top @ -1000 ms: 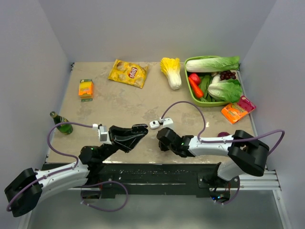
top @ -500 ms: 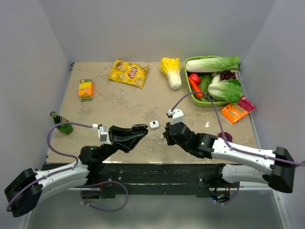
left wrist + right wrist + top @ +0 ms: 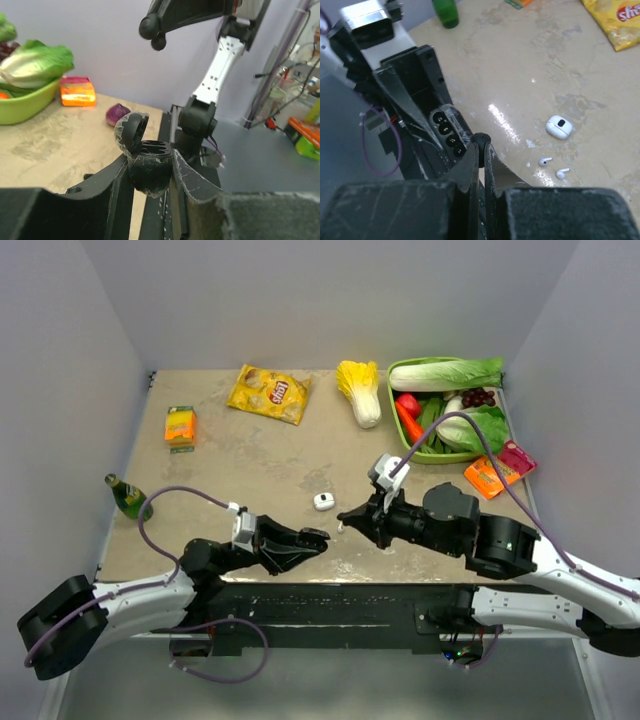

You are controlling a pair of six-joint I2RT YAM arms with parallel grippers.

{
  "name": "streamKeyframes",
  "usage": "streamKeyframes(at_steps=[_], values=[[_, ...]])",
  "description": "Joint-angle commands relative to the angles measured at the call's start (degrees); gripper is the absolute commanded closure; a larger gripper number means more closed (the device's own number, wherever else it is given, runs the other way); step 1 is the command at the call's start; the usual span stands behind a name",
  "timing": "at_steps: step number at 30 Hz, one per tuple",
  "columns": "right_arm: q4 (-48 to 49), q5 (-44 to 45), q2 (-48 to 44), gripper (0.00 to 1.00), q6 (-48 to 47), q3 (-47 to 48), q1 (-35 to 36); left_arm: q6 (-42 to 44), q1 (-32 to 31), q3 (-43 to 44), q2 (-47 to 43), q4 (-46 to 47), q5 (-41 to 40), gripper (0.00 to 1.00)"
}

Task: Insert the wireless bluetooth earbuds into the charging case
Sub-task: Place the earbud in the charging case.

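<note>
The right gripper (image 3: 481,150), its fingers pinching a small black earbud (image 3: 481,138), holds it well above and off to the side of the open black case (image 3: 448,131), which the left gripper (image 3: 312,537) clamps upright, so the next move is probably to bring the bud and the case together.

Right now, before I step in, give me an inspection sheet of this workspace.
Surface: beige table, worn, glossy patches.
Job's things: black charging case, lid open, in left gripper; white case and two white earbuds on the table; apparent black earbud at the tips of the right gripper.
Clutter: chips bag, orange box, green bottle, napa cabbage, vegetable basin, orange packet, red onion.
Grippers: left shut on the case; right nearly shut on the bud.
Cables: purple cables loop from both wrists.
Surroundings: plain walls on three sides.
</note>
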Motion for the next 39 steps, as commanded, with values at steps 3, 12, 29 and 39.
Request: streamKeyframes(at_steps=[3, 12, 29, 39], values=[[-8.46, -13.79, 0.06, 1.0, -7.9, 3.39, 2.17, -1.03, 0.2, -0.58, 3.28, 2.41, 10.8, 1.0], [-8.81, -19.51, 0.5, 1.0, -10.45, 1.37, 2.7, -5.34, 0.29, 4.08, 11.28, 8.21, 16.95, 1.0], [-3.37, -16.0, 4.9, 1.0, -8.43, -3.12, 4.98, -3.41, 0.29, 8.57, 10.32, 3.12, 15.64, 1.0], [-2.66, -11.17, 5.6, 1.0, -7.55, -2.86, 5.69, -3.67, 0.29, 7.78, 9.8, 3.64, 15.29, 1.0]])
